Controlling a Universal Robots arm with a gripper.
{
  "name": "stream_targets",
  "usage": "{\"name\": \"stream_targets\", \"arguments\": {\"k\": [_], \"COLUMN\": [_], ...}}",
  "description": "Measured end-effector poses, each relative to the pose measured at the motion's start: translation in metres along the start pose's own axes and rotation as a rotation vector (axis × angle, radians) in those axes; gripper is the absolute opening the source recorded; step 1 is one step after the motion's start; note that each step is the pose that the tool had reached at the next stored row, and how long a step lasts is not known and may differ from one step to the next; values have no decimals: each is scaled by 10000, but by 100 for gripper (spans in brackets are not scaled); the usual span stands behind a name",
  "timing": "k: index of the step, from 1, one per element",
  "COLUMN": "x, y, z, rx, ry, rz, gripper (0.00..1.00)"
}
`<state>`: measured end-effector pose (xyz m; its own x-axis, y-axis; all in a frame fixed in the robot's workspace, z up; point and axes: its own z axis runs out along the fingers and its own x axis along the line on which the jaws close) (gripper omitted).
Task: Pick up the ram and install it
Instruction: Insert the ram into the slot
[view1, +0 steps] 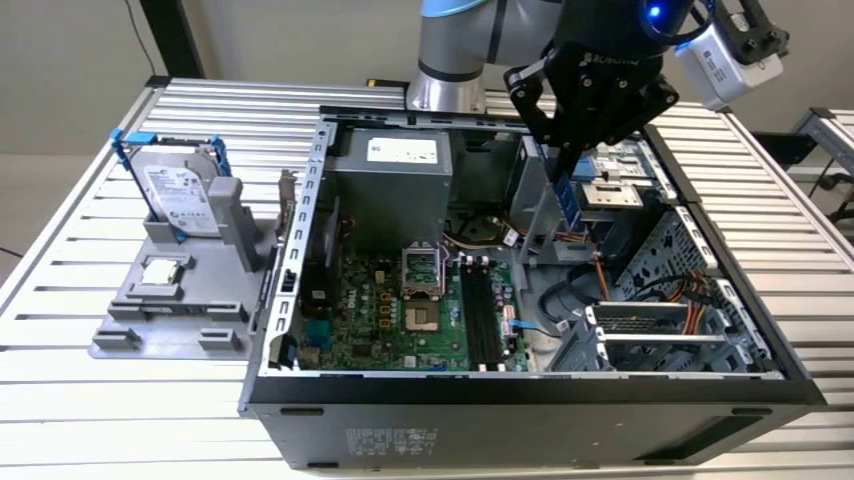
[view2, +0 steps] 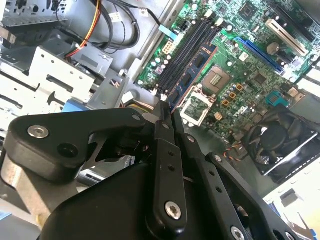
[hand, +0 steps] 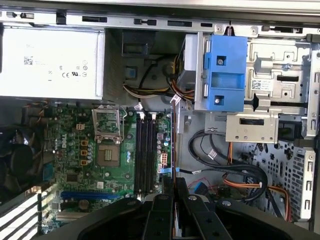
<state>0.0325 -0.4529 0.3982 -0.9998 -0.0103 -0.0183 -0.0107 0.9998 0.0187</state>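
The gripper (view1: 567, 150) is clamped shut on the ram (view2: 192, 75) above the open computer case (view1: 314, 200) (pickup done). The memory slots (hand: 145, 150) look empty, so seating remains.

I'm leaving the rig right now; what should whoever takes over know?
Pincer: shut on the ram, held on edge above the motherboard inside the open case.
Memory slots: look empty in both wrist views.
Done: ram picked up.
Left: ram not yet seated in a slot.
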Motion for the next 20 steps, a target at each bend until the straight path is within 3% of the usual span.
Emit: {"name": "stream_targets", "arguments": {"k": [15, 16, 20], "x": [2, 2, 3], "y": [-2, -2, -3], "z": [77, 108, 139], "rx": [-1, -1, -2], "ry": [0, 0, -1], "rz": [1, 0, 0], "gripper": [0, 0, 0]}}
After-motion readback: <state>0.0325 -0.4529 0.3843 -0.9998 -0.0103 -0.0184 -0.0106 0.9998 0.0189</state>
